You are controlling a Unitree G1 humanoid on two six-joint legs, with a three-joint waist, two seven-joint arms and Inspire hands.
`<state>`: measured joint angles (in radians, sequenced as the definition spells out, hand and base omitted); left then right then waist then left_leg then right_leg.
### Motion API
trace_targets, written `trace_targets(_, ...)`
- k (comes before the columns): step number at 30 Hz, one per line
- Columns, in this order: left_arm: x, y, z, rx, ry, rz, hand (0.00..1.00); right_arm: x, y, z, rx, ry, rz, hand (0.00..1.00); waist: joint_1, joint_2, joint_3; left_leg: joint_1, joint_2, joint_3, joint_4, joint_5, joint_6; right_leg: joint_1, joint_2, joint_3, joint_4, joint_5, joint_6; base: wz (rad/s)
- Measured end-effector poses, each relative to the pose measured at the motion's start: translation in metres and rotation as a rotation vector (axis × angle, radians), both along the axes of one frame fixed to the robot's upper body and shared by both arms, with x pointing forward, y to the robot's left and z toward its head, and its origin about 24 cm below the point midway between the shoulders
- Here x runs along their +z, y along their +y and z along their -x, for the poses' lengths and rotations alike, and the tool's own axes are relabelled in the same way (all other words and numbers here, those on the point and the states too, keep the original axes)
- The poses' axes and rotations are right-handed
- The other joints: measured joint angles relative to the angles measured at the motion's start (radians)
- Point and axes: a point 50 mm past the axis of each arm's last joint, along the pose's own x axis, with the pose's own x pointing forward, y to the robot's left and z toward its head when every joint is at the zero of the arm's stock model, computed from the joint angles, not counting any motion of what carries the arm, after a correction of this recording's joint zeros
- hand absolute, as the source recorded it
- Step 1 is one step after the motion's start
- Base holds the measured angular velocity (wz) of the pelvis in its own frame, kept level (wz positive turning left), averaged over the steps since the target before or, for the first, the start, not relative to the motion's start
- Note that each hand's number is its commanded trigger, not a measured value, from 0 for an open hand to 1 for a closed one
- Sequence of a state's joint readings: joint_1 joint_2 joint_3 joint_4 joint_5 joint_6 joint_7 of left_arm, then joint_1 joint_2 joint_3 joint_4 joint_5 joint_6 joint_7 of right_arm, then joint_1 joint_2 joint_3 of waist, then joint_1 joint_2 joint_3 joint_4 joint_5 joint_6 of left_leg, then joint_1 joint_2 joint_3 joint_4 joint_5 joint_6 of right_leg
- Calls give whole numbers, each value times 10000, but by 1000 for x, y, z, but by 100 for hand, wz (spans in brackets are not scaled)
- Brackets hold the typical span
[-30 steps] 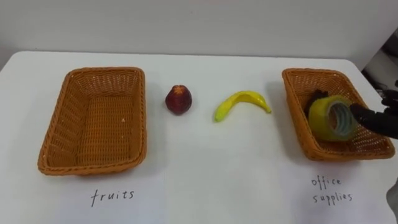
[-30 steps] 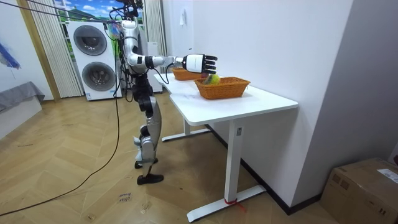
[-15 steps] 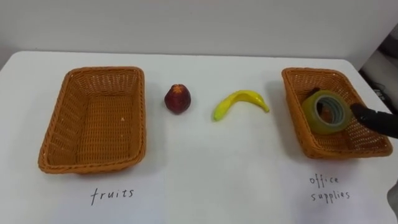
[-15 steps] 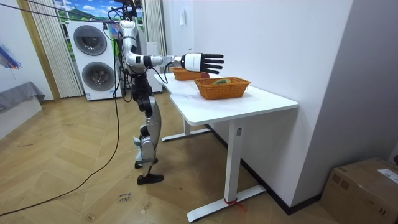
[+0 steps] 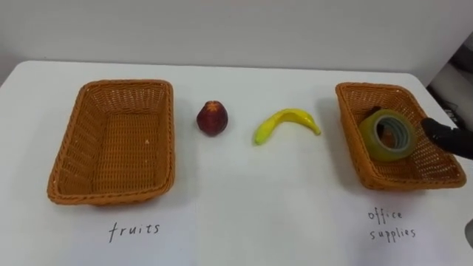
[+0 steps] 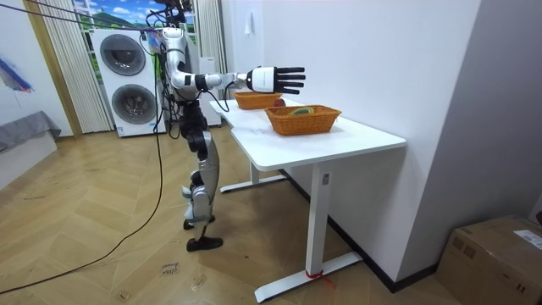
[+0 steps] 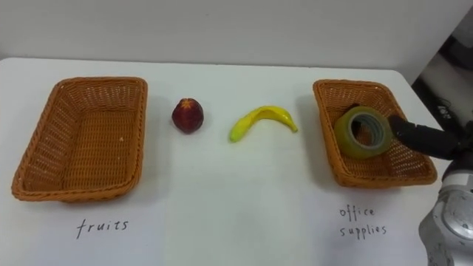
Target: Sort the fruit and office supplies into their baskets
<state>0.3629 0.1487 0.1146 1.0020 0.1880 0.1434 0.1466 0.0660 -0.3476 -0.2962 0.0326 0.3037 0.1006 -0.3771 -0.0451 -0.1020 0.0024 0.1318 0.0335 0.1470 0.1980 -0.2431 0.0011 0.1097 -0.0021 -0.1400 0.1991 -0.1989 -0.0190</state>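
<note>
On the white table [image 5: 244,199] the tape roll [image 5: 389,136] lies in the office basket [image 5: 353,94], the right hand [image 5: 448,139] hangs over that basket's right rim, fingers straight and spread, empty, so the tape step looks done and next comes a reach left of it for the banana [image 5: 284,123] or red fruit [image 5: 212,118].

Bare table [image 5: 244,192] lies before and between the two baskets for your approach; the red fruit [image 5: 212,118] and banana [image 5: 277,122] lie apart mid-table. The left basket [image 5: 168,133] has a free interior; the tape roll [image 5: 388,135] and the right hand [image 5: 447,139] crowd the right basket [image 5: 350,140].
</note>
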Motion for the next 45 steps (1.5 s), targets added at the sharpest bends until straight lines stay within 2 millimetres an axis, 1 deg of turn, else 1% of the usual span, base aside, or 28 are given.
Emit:
trace_targets(5,0,0,0,1,-13,-2,0,0,1,0,134,16,-16,0,18,-14,10,115,-8,-1,-13,-1,0,163,6,-3,-129,1,0,0)
trace_targets(10,0,0,-2,-34,-47,15,0,3,2,-2,353,-76,31,0,73,-11,-12,127,-26,-72,-2,-1,0,159,2,-21,-145,1,1,0)
trace_targets(13,0,0,-3,-29,-100,1,0,7,4,-3,435,-259,99,0,169,-4,-26,130,-39,-88,13,0,1,175,-7,-29,-142,0,3,0)
trace_targets(16,1,2,-4,-23,-225,-59,0,14,7,-4,571,-630,215,0,261,8,-2,117,-40,-98,13,-1,1,231,-12,-21,-156,-2,6,2)
trace_targets(17,1,4,-6,-64,-319,-90,0,17,8,-5,633,-770,255,0,305,32,22,103,-43,-119,9,-1,1,214,-12,-4,-141,-8,12,4)
trace_targets(22,3,8,-5,-133,-352,-234,0,34,12,-18,760,-1491,349,0,443,53,24,10,-51,-138,0,1,4,111,-8,-31,-112,-6,13,0)
trace_targets(24,4,12,-6,-365,-309,-420,0,41,14,-23,686,-1747,543,0,550,38,21,-42,-53,-162,-18,2,4,107,-3,-34,-116,-6,13,0)
trace_targets(25,4,12,-6,-371,-310,-451,0,43,14,-24,687,-1817,556,0,574,41,21,-53,-53,-150,-19,2,4,92,-2,-37,-113,-6,13,0)
trace_targets(26,5,13,-6,-394,-333,-508,0,46,15,-26,640,-1940,578,0,653,7,-2,-79,-52,-131,-19,2,4,53,-2,-55,-108,-6,13,0)
trace_targets(27,5,14,-7,-401,-380,-560,0,48,16,-29,617,-2050,586,0,708,13,-4,-147,-51,-136,-2,2,4,22,-7,-93,-109,-5,14,4)
trace_targets(28,5,14,-8,-408,-409,-578,0,49,18,-30,641,-2098,591,0,718,8,0,-176,-51,-145,11,2,4,6,-11,-116,-108,-3,14,7)
trace_targets(29,6,14,-8,-393,-431,-597,0,50,21,-32,740,-2127,662,0,737,-17,-24,-215,-53,-174,12,2,4,-29,-17,-164,-103,-1,15,9)
trace_targets(32,6,15,-11,-422,-549,-627,0,51,25,-35,977,-2087,832,0,758,-30,-33,-340,-66,-300,31,4,5,-86,-56,-364,-107,-1,16,12)
trace_targets(34,6,15,-11,-423,-562,-632,0,51,27,-36,1024,-2012,1042,0,780,-21,-32,-341,-77,-352,35,5,7,-82,-67,-416,-108,-1,17,10)
trace_targets(38,6,15,-12,-421,-575,-595,0,52,31,-37,1279,-1688,2062,0,793,-29,-31,-366,-86,-401,60,6,8,-75,-73,-424,-117,0,17,1)
trace_targets(43,6,15,-12,-458,-529,-317,0,59,34,-41,1495,-1634,3021,0,831,-80,-22,-421,-89,-401,82,7,9,-121,-72,-396,-98,0,17,-1)
trace_targets(45,6,14,-12,-471,-531,-286,0,61,41,-46,2014,-1496,3535,0,834,-103,-26,-419,-86,-406,92,8,9,-156,-70,-383,-56,0,17,-2)
